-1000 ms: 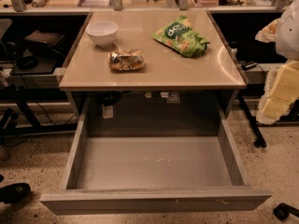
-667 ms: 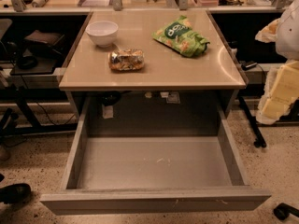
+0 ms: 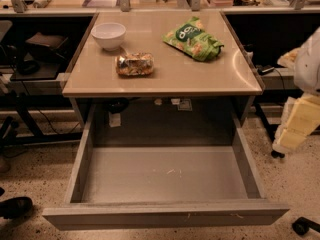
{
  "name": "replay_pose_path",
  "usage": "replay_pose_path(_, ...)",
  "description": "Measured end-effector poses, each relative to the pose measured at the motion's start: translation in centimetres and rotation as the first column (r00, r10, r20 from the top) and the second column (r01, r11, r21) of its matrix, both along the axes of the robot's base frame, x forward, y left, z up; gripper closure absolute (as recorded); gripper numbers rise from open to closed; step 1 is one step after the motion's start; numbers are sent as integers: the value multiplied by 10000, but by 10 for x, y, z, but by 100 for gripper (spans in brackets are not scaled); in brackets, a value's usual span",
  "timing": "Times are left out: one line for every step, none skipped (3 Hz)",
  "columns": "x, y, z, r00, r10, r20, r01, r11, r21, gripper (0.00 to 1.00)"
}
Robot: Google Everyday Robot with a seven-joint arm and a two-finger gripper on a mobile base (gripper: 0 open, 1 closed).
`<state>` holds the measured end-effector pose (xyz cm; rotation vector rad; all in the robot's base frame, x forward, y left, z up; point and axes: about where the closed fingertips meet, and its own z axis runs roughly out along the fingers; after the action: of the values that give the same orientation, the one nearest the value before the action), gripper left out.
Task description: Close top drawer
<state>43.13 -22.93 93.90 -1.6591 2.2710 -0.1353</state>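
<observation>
The top drawer (image 3: 165,174) is pulled far out below the tan table top (image 3: 165,79). It is wide, grey and empty inside, with a plain flat front (image 3: 165,216) near the bottom edge of the view. Small pale scratches show on the front right of centre. My arm is at the right edge. Its pale yellow end, the gripper (image 3: 296,126), hangs beside the drawer's right wall, apart from it and higher than the table top.
On the table top are a white bowl (image 3: 109,35), a clear-wrapped snack (image 3: 134,64) and a green chip bag (image 3: 193,38). Dark shelves and cables lie to the left. A chair castor (image 3: 302,226) is at the bottom right and a black shoe (image 3: 15,206) at the bottom left.
My arm at the right edge has sunk a little lower. The drawer stands as far open as before.
</observation>
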Motion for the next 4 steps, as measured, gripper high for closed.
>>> replay_pose_path(-23,-31,-48,9949,-859,-537,840,9958,-364,0)
replay_pose_path(-57,-57,-85,9770,-1687,-1303,1603,9844,-732,0)
replay_pose_path(-60,-58,-90,9756,-1694,-1397,1601,9842,-756,0)
replay_pose_path(-67,-52,-87,9842,-1479,-969,1430,9882,-557,0)
